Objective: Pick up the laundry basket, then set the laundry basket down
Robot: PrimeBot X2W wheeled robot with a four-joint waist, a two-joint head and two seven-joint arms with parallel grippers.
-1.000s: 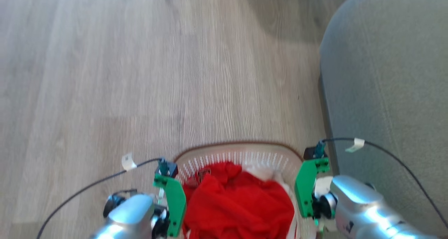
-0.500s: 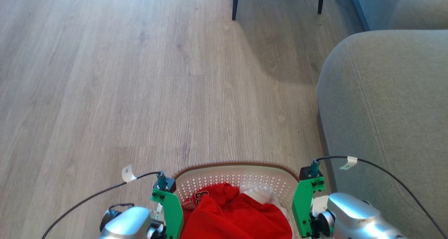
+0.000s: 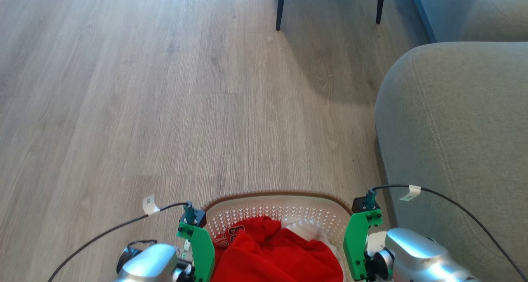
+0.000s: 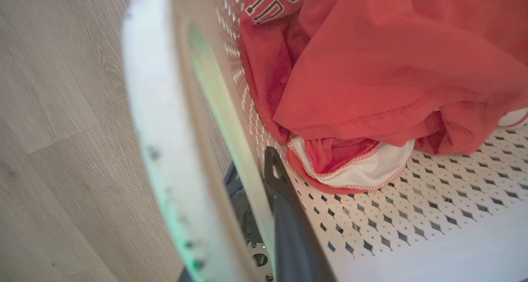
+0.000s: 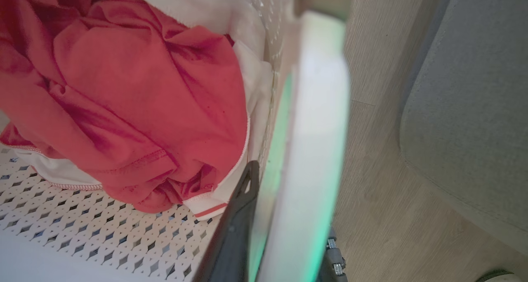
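The floor (image 3: pixel 165 88), pale wood-look planks, runs open ahead and off to the left, with nothing lying on it there. On the right a grey sofa (image 3: pixel 453 129) takes up the whole side, its rounded edge near the basket's right end (the tight side).

The basket (image 3: pixel 276 195) sits at the bottom middle of the head view, between the two arms, its brown rim curving across the front. Whether its base touches the floor cannot be told.

Both silver forearms, left (image 3: pixel 146 263) and right (image 3: pixel 416 253), come in from the bottom corners, one at each end of the basket, with a green bracket on each wrist.

A red shirt (image 3: pixel 280 257) with lettering is heaped inside over a white cloth (image 3: pixel 303 228).

The left gripper (image 4: pixel 251 170) straddles the basket's left wall, one dark finger (image 4: pixel 280 199) inside against the holes and the other outside, clamped on it. The right gripper (image 5: pixel 280 191) does the same at the right wall by the white handle, its inner finger (image 5: pixel 243 199) beside the clothes.

Two thin dark legs (image 3: pixel 281 5) stand far ahead.
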